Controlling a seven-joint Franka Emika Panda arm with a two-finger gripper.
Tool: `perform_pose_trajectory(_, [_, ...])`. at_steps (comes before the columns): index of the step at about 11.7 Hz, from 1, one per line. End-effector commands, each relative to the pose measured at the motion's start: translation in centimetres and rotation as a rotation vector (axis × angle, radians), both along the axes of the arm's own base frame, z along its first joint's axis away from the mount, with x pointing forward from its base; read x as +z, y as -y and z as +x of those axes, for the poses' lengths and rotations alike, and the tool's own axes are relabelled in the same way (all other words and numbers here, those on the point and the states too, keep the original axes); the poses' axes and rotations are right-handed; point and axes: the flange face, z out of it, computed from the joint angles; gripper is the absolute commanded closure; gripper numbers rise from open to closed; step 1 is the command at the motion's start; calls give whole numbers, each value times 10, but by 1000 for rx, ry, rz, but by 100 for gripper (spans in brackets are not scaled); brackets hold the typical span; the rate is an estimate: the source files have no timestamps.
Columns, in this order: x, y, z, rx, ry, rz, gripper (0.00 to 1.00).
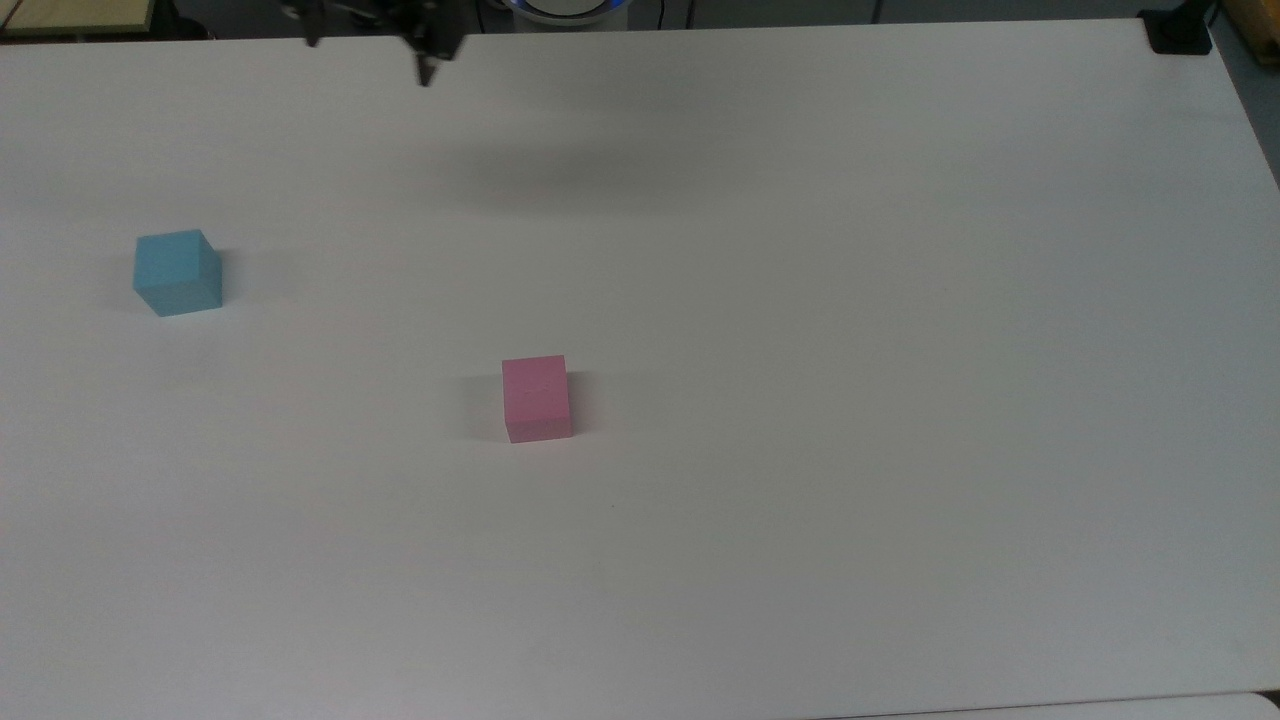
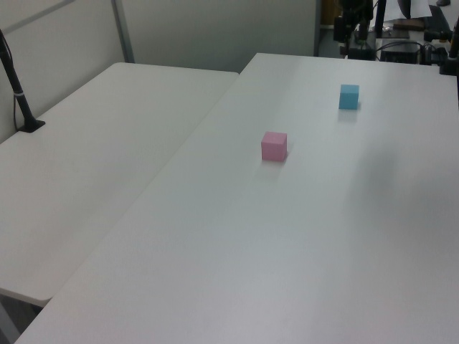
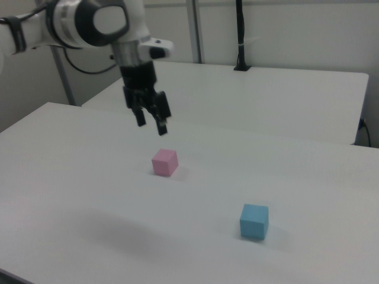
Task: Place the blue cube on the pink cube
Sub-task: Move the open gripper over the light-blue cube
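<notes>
Two white tables stand side by side. The work table (image 1: 900, 400) carries both blocks; the second table (image 2: 93, 165) adjoins it on the left view's left, and a black post (image 2: 16, 86) stands on that second table.

One arm (image 3: 89, 21), white with dark joints, reaches in from the right view's upper left. One gripper (image 3: 151, 123) hangs above the work table, touching nothing. Its two fingers stand spread with a clear gap, nothing between them. In the top view the gripper (image 1: 370, 55) sits at the table's far edge, left of centre, and a soft shadow lies on the table surface below it.

Blocks counted: two, one of each colour.

The pink cube (image 1: 537, 398) rests flat on the table, near the middle in the top view. In the right view the pink cube (image 3: 164, 162) lies below and slightly right of the fingertips.

The blue cube (image 1: 177, 272) rests on the table toward the top view's left, well apart from the pink one, not stacked. In the left view the blue cube (image 2: 349, 97) lies farther back than the pink cube (image 2: 274, 146).
</notes>
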Motion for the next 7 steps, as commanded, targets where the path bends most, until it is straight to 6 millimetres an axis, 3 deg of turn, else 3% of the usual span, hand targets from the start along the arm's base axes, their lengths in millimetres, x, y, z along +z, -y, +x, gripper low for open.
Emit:
perform_pose_trajectory(1, [-16,87,-24,-162,-30,6,0])
perform_pose_trajectory(2, [-17,114,-30,-238,6,11,0])
perform_pose_trajectory(3, [-30,141,-36,-320,54,30,0])
perform_pose_trajectory(5, [-68,183,-29,-549,194,37,0])
perform_pose_trajectory(7, [-118,216,-7,-796,292,1,0])
